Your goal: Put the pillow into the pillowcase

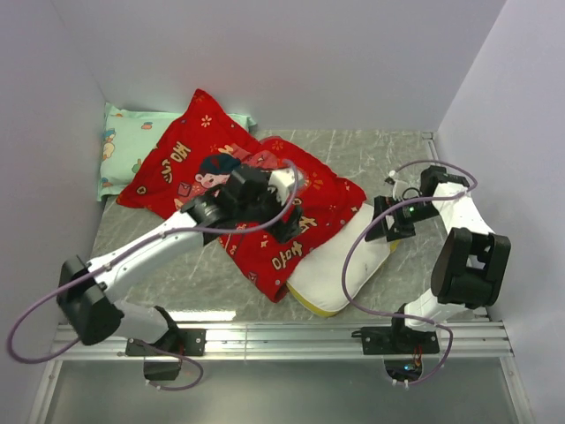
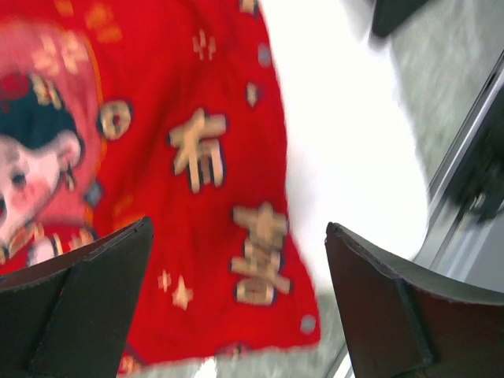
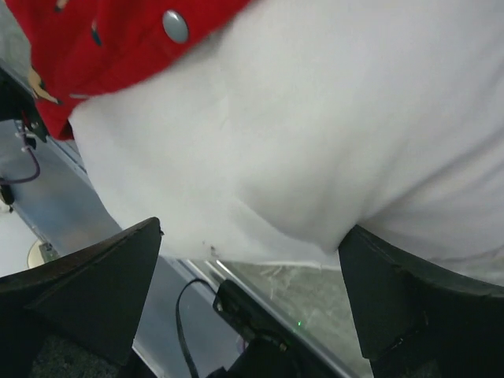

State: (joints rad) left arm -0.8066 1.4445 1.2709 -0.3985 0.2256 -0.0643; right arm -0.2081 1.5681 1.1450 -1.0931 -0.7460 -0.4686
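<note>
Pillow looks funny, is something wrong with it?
Yes. The pillow is only partly inside the pillowcase; its white near end sticks out bare. The pillowcase lies crooked, its far corner overlapping the green pillow.

Top camera: high, near side, looking down. Wrist cameras: close over pillowcase (image 2: 197,157), pillow (image 3: 315,142); both visible overhead too.

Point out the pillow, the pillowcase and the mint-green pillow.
pillow (image 1: 322,274), top external view, bare white end
pillowcase (image 1: 168,172), top external view, red printed face
mint-green pillow (image 1: 119,150), top external view, exposed left part
</note>
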